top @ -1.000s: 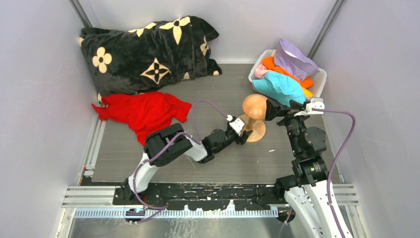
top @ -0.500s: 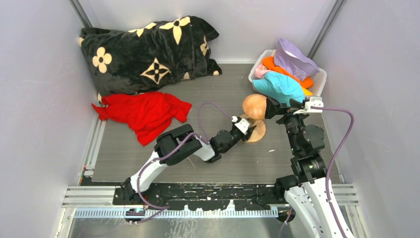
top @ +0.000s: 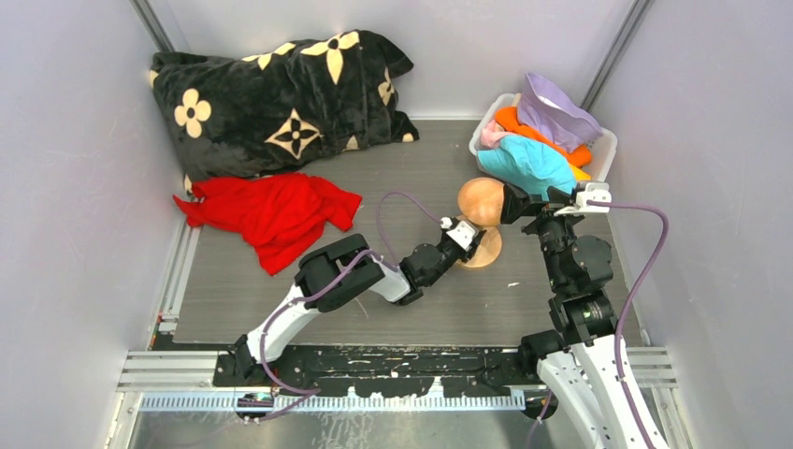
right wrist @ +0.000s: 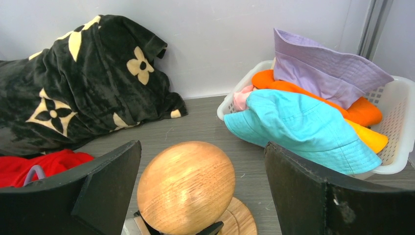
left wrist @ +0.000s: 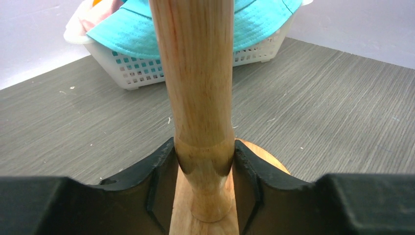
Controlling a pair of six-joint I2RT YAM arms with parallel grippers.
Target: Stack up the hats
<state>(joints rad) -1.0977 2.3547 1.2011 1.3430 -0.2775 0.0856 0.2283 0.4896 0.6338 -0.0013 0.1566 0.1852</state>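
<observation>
left wrist view alone shows left gripper clamped snug on wooden stand low on its stem, right wrist view: right gripper spread wide, empty, facing knob, beyond, teal hat, orange hat, lavender hat heaped in white basket at far right

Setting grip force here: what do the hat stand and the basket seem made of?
The hat stand looks like turned wood, smooth and lightly glossy, with visible grain. The basket is probably white plastic: thin moulded lattice walls.
</observation>
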